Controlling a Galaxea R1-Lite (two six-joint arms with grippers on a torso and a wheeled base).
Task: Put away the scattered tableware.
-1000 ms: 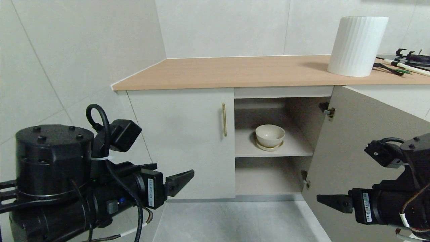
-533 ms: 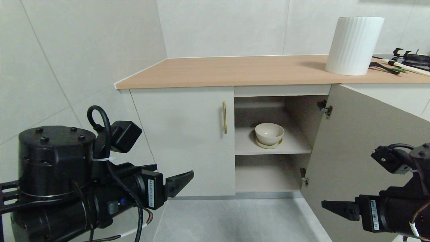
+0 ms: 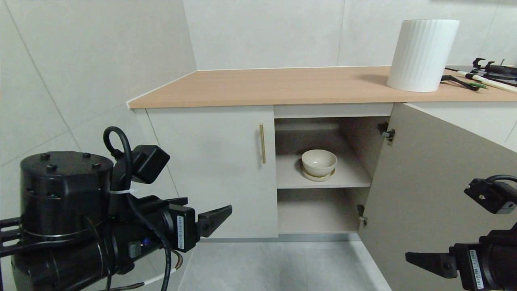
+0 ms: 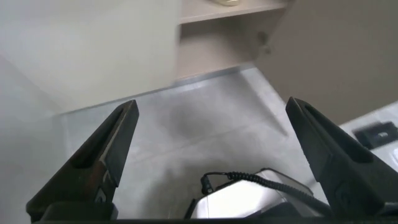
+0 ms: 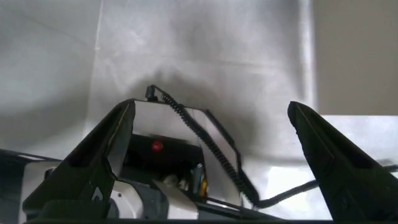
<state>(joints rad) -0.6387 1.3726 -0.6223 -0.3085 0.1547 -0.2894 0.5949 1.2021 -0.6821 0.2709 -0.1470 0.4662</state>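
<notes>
A cream bowl (image 3: 319, 162) rests on a small plate (image 3: 318, 176) on the upper shelf (image 3: 351, 178) of the open cabinet. My left gripper (image 3: 216, 218) hangs low at the left, in front of the shut cabinet door, open and holding nothing; the left wrist view has its fingers (image 4: 93, 168) spread wide over the grey floor. My right gripper (image 3: 424, 260) sits low at the right beside the swung-out door, also open and empty, its fingers (image 5: 93, 162) wide apart in the right wrist view.
The right cabinet door (image 3: 436, 186) stands open toward me. The left door (image 3: 210, 169) with a gold handle (image 3: 262, 143) is shut. On the wooden counter (image 3: 262, 87) stands a white ribbed cylinder (image 3: 422, 54), with utensils (image 3: 476, 81) beside it.
The head camera has shifted, so the cabinet sits slightly further left. My right arm has dropped lower and to the right in view. The left arm has shifted a little.
</notes>
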